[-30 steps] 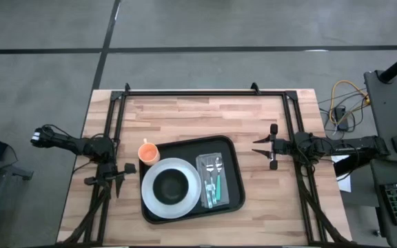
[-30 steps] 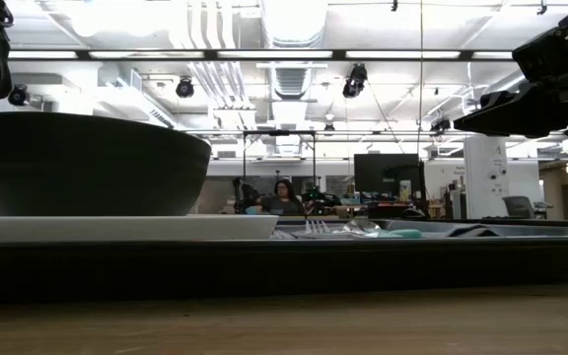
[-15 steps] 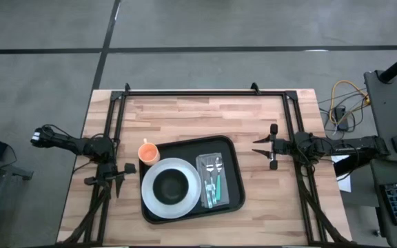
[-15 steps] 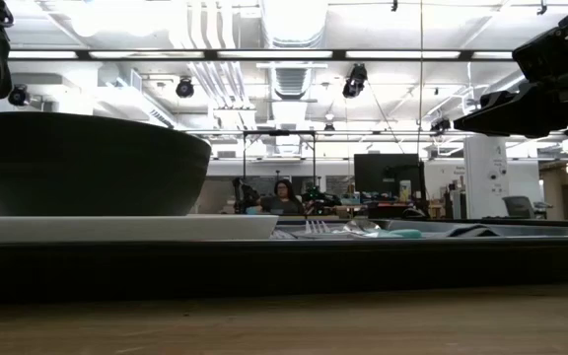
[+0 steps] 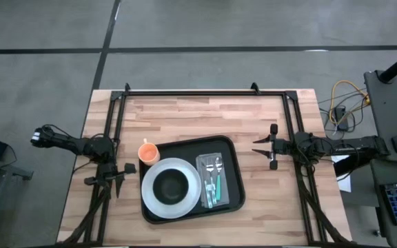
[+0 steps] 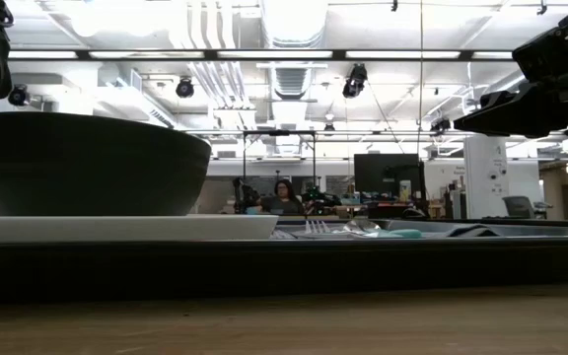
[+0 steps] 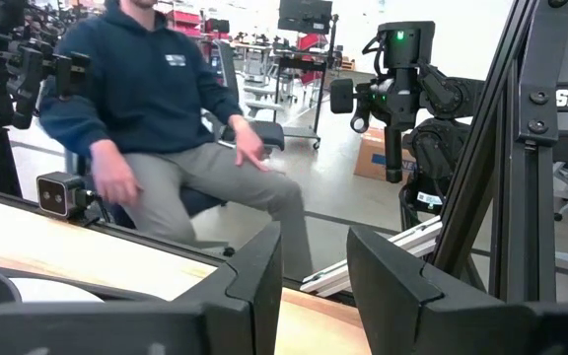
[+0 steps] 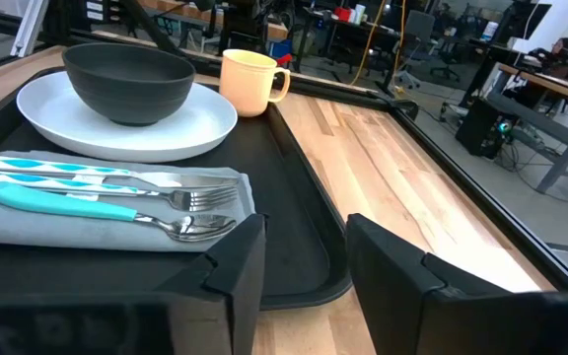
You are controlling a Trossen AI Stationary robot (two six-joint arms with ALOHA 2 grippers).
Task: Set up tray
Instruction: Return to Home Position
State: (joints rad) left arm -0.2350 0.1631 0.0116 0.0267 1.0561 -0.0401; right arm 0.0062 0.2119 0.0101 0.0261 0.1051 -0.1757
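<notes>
Jaws apart and empty on both arms, parked either side of the tray (image 5: 235,179), which sits on the counter (image 5: 185,117) carrying plate (image 5: 154,201), bowl (image 5: 171,184) and cutlery (image 5: 214,180). I judge setting done; next: retract home.

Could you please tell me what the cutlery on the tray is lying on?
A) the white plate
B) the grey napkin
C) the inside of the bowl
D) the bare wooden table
B: in the right wrist view the cutlery lies across the grey napkin inside the tray, beside the white plate.
</notes>
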